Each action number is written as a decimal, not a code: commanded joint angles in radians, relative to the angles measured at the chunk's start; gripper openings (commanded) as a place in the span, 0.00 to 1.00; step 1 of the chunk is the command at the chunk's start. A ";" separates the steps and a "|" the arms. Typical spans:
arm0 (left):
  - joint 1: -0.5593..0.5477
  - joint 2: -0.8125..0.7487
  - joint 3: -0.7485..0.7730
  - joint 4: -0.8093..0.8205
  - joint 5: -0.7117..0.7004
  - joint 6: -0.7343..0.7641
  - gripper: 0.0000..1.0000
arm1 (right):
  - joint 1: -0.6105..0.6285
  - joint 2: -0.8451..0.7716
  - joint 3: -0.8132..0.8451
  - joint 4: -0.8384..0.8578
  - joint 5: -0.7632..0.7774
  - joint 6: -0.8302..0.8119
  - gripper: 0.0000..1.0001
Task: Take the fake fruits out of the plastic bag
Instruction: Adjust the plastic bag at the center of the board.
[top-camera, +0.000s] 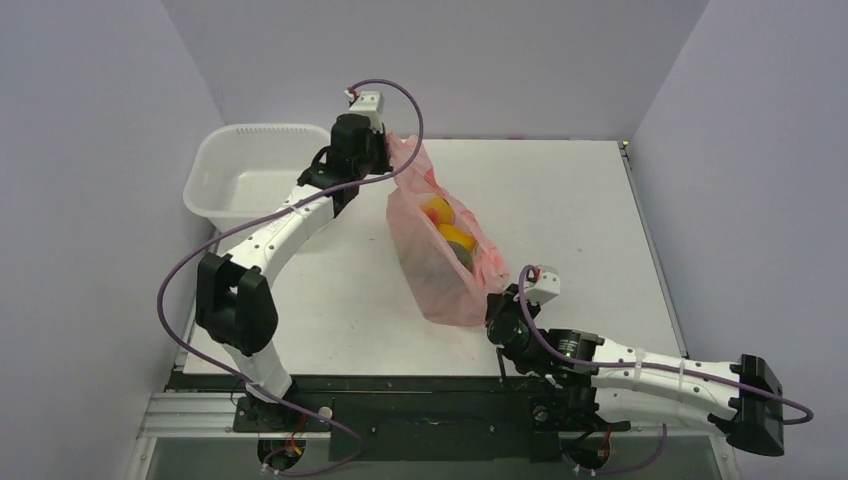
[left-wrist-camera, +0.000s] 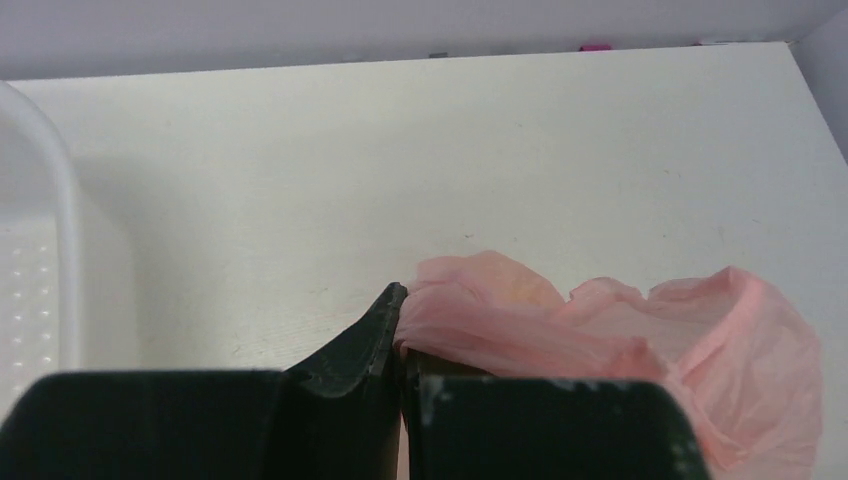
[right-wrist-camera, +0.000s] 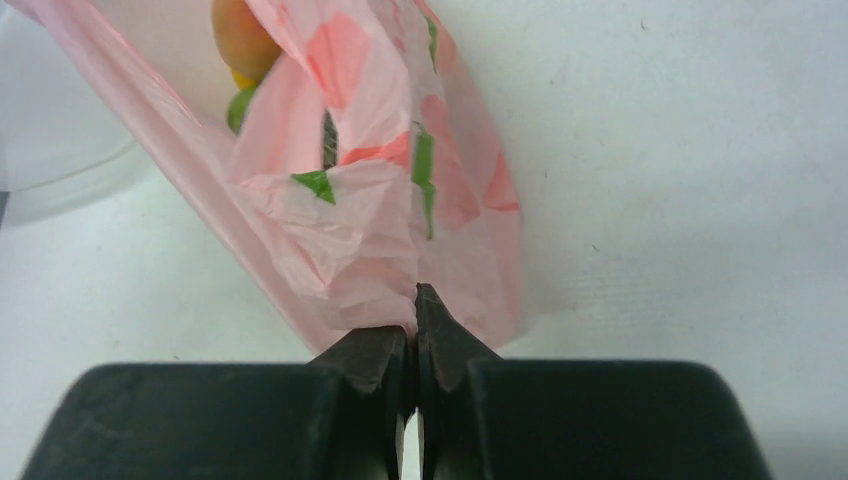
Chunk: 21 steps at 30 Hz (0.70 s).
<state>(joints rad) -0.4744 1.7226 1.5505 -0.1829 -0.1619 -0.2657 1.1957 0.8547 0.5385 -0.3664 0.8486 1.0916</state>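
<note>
Pink plastic bag (top-camera: 432, 285), frame ctr, is clamped at upper end by left gripper (top-camera: 388, 152), lower end by right gripper (top-camera: 498, 305); fake fruits (top-camera: 447, 225) seen inside.

Thin, crinkly, translucent pink film for the plastic bag (top-camera: 440, 278), glossy plastic for the fake fruits (top-camera: 438, 212), smooth white plastic for the far-left basin (top-camera: 213, 162), matt off-white for the desk (top-camera: 570, 210), scuffed matt black for the left end effector (left-wrist-camera: 402, 302).

fruits (top-camera: 438, 213) half-veiled by bag (top-camera: 440, 290), basin (left-wrist-camera: 66, 250) edge-cropped
</note>
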 joint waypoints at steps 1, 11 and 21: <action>0.034 0.063 0.110 0.018 0.121 -0.088 0.00 | 0.042 -0.012 -0.132 0.155 0.023 -0.018 0.00; 0.058 0.054 0.207 -0.260 0.361 -0.081 0.34 | 0.063 0.039 -0.147 0.398 -0.256 -0.302 0.06; 0.105 -0.310 -0.143 -0.411 0.382 -0.163 0.48 | 0.061 -0.066 0.013 0.095 -0.370 -0.374 0.57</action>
<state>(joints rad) -0.3828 1.5894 1.5414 -0.5503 0.1822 -0.3748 1.2518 0.8261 0.4599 -0.1318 0.5179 0.7609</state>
